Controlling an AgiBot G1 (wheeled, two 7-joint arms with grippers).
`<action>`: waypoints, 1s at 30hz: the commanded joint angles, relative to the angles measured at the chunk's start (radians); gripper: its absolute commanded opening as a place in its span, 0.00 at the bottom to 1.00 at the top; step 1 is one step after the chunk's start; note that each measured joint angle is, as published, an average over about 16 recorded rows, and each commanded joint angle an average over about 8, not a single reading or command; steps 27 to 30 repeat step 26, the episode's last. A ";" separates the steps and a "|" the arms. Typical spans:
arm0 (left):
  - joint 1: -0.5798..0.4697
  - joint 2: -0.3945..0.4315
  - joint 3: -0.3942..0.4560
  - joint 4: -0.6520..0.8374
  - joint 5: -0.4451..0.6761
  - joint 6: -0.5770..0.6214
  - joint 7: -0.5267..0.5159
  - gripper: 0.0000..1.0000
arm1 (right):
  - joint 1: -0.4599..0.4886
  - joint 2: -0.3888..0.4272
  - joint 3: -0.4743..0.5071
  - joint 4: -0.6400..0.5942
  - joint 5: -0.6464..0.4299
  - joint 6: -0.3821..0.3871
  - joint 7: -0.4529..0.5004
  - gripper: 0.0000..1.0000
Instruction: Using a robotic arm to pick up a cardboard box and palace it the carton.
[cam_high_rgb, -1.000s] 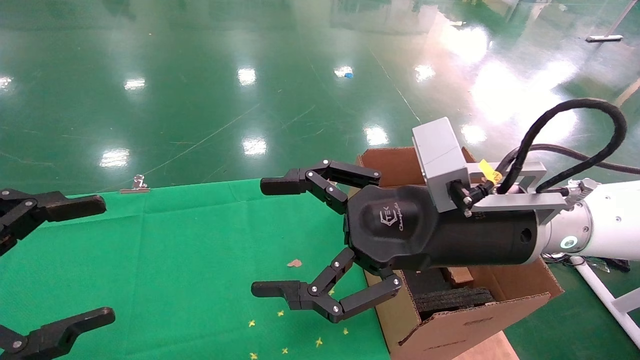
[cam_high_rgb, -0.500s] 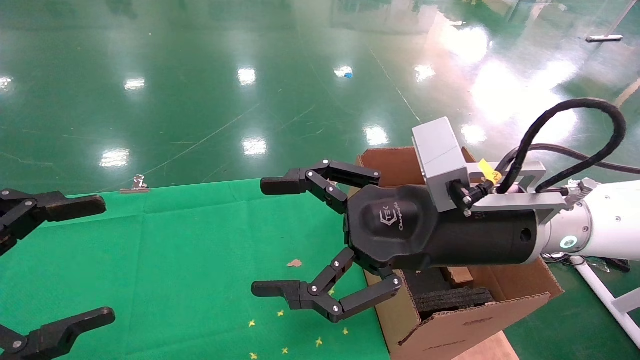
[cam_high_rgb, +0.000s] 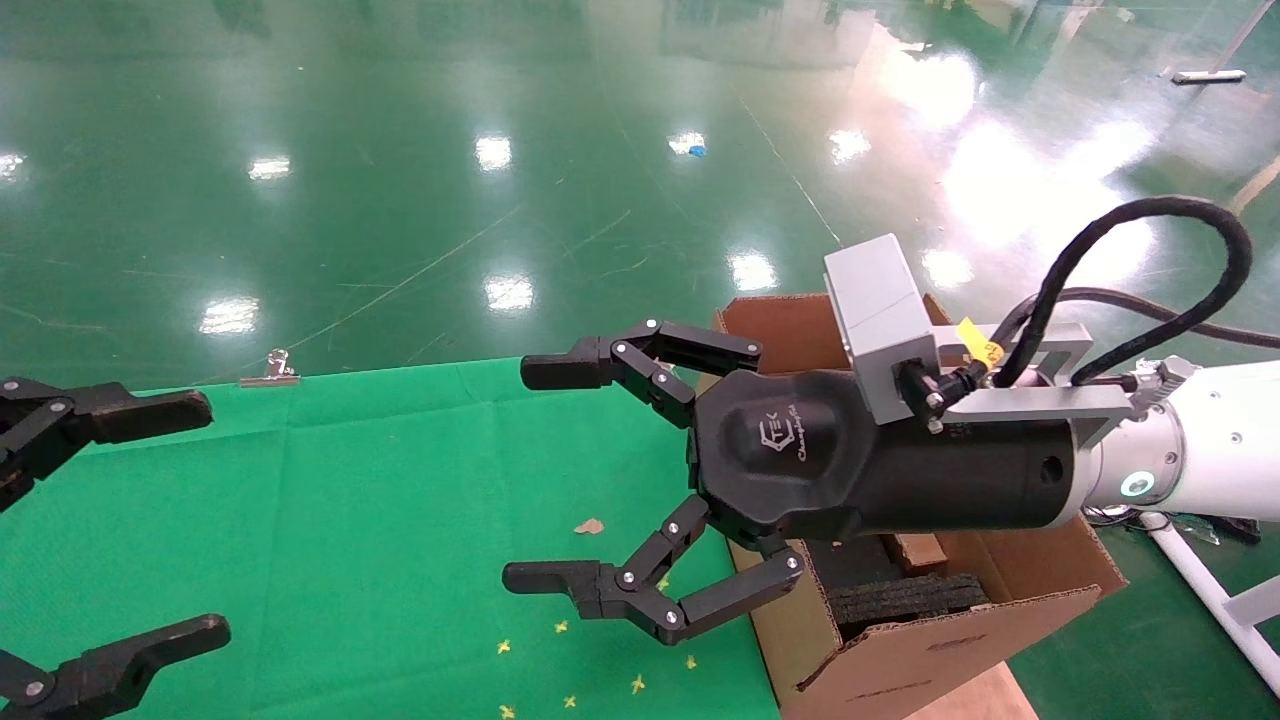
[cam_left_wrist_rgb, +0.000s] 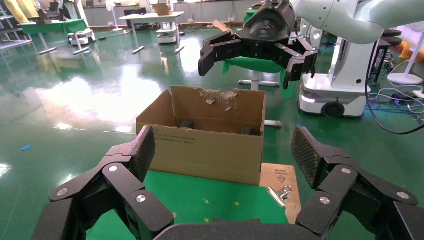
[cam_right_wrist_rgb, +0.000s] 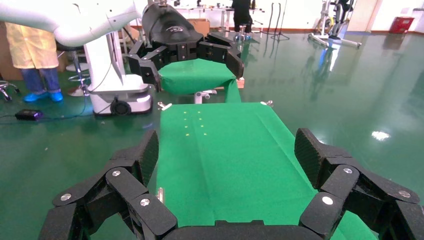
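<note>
My right robotic arm reaches in from the right, above the carton's near-left part. Its gripper is open and empty over the green cloth; in the right wrist view only cloth lies between the fingers. The carton stands at the table's right end, with black foam inside; it also shows in the left wrist view. My left gripper hangs open and empty at the left edge, and shows in its wrist view. The small cardboard box is out of view.
A green cloth covers the table, with small yellow marks and a brown scrap. A metal binder clip sits at the far edge. A wooden board juts out beside the carton. A person stands far off.
</note>
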 joint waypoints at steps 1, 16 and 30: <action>0.000 0.000 0.000 0.000 0.000 0.000 0.000 1.00 | 0.000 0.000 0.000 0.000 0.000 0.000 0.000 1.00; 0.000 0.000 0.000 0.000 0.000 0.000 0.000 1.00 | 0.000 0.000 0.000 0.000 0.000 0.000 0.000 1.00; 0.000 0.000 0.000 0.000 0.000 0.000 0.000 1.00 | 0.000 0.000 0.000 0.000 0.000 0.000 0.000 1.00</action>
